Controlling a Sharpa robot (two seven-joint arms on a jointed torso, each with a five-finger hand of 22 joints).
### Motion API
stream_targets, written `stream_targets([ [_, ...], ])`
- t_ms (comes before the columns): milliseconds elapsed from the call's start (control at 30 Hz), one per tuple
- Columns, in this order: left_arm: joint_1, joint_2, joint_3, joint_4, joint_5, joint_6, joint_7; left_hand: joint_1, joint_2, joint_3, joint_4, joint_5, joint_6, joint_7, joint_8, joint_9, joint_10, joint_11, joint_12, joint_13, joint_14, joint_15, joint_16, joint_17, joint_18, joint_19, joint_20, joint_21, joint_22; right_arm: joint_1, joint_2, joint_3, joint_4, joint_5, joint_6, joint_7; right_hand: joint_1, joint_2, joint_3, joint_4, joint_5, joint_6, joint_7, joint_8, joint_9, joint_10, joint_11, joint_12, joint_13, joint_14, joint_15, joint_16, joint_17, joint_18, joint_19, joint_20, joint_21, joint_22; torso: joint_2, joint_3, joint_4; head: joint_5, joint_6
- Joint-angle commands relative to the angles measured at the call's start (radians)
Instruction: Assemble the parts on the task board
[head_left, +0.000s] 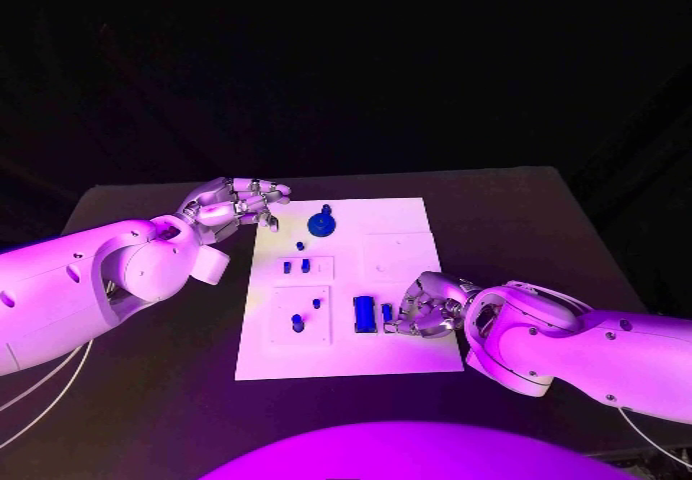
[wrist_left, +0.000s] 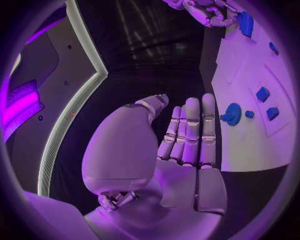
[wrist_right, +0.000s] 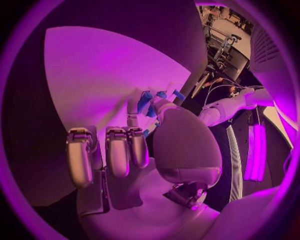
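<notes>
The white task board (head_left: 378, 352) lies in the middle of the black table. A round blue part (head_left: 322, 223) sits near its far edge, and small blue parts (head_left: 296, 266) stand in square recesses on its left half. A long blue block (head_left: 365, 314) stands near the middle. My right hand (head_left: 426, 306) hovers over the board beside that block. Its thumb and one finger pinch a small blue part (head_left: 387, 313), also seen from the right wrist as the small blue part (wrist_right: 146, 103); its other fingers are curled. My left hand (head_left: 231, 208) hovers off the board's far left corner, its flat palm (wrist_left: 181, 150) holding nothing.
More small blue parts (head_left: 297, 322) stand in the near left recess of the board. The black table (head_left: 159, 400) reaches past the board on all sides. In the left wrist view the round blue part (wrist_left: 232, 114) lies just right of my left hand's fingers.
</notes>
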Motion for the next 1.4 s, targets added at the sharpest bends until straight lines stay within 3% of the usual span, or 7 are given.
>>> stream_targets([
  [33, 0.0, 0.001, 0.001, 0.002, -0.002, 0.014, 0.006, -0.007, 0.004, -0.002, 0.006, 0.003, -0.007, -0.001, 0.005, -0.001, 0.002, 0.003, -0.005, -0.002, 0.0, 0.004, 0.006, -0.001, 0.013, 0.001, 0.003, -0.004, -0.002, -0.001, 0.004, 0.0, -0.006, -0.017, 0.01, 0.001, 0.012, 0.001, -0.006, -0.001, -0.004, 0.004, -0.006, 0.002, 0.001, 0.087, -0.007, 0.004, 0.244, 0.09, -0.006, 0.005, 0.199, -0.002, 0.098, -0.004, 0.004, 0.257, 0.001, 0.0, 0.0007, 0.0, -0.002],
  [300, 0.0, 0.0, 0.001, 0.003, -0.002, 0.012, 0.004, -0.006, 0.005, -0.002, 0.006, 0.003, -0.007, -0.001, 0.006, -0.001, 0.001, 0.003, -0.004, -0.002, 0.0, 0.004, 0.007, -0.001, 0.014, 0.002, 0.003, -0.004, -0.002, -0.001, 0.015, 0.0, -0.023, -0.028, -0.011, -0.006, 0.021, 0.012, -0.002, -0.002, -0.001, 0.004, -0.007, 0.001, 0.0, 0.087, -0.007, 0.004, 0.244, 0.09, -0.006, 0.005, 0.199, -0.002, 0.098, -0.004, 0.004, 0.257, 0.001, 0.0, 0.0011, 0.001, -0.003],
  [900, 0.0, 0.002, 0.001, 0.003, -0.002, 0.012, 0.002, -0.006, 0.005, -0.002, 0.006, 0.003, -0.007, -0.001, 0.006, -0.001, 0.001, 0.003, -0.004, -0.002, 0.0, 0.004, 0.007, -0.001, 0.014, 0.002, 0.003, -0.004, -0.002, -0.001, 0.032, 0.0, -0.05, -0.016, -0.007, 0.016, 0.035, 0.006, -0.005, -0.006, -0.01, 0.003, -0.007, 0.0, 0.0, 0.088, -0.008, 0.004, 0.244, 0.09, -0.006, 0.005, 0.2, -0.002, 0.098, -0.004, 0.004, 0.257, -0.002, 0.0, -0.0004, 0.001, -0.006],
  [1400, 0.0, 0.002, 0.001, 0.002, -0.002, 0.012, 0.002, -0.006, 0.005, -0.002, 0.006, 0.003, -0.007, -0.001, 0.006, -0.001, 0.001, 0.003, -0.004, -0.002, 0.0, 0.004, 0.007, -0.001, 0.014, 0.002, 0.003, -0.004, -0.002, -0.001, 0.016, 0.001, -0.015, 0.044, -0.097, 0.105, 0.024, 0.006, -0.016, 0.002, -0.021, 0.005, -0.005, 0.0, -0.001, 0.089, -0.006, 0.006, 0.245, 0.09, -0.005, 0.005, 0.201, -0.003, 0.099, -0.004, 0.008, 0.258, -0.001, -0.001, -0.0004, 0.002, -0.001],
])
